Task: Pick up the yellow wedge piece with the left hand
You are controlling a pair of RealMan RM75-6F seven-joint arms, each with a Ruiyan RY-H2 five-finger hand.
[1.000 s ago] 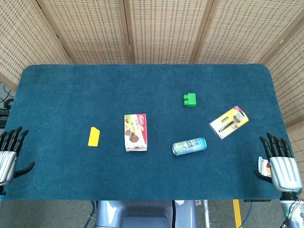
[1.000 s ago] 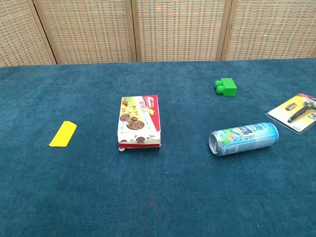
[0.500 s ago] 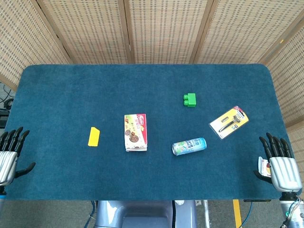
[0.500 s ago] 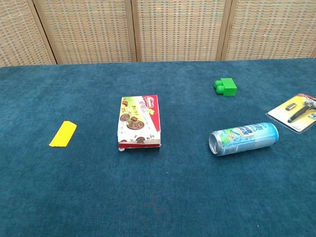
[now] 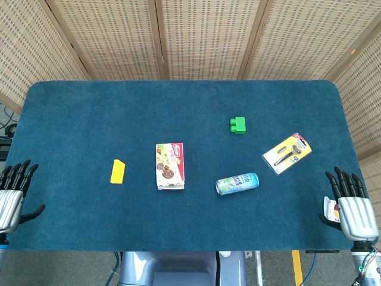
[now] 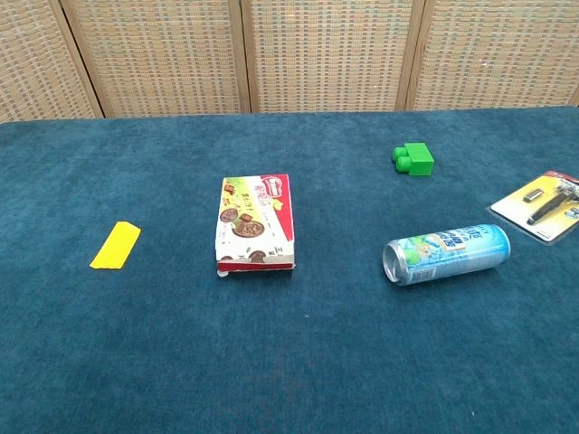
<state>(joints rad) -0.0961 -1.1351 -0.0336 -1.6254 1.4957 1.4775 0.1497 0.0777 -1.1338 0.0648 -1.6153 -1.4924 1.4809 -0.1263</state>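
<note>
My left hand sits half cut off at the frame edge, fingers spread and empty; my right hand, wholly in frame, is spread and empty too. The yellow wedge piece lies flat left of the snack box, whose print I can't read.

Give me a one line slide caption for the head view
Yellow wedge piece lies untouched on the blue table, left hand and right hand open at the near corners.

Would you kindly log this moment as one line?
left hand: open, table edge | right hand: open | yellow wedge: untouched
</note>
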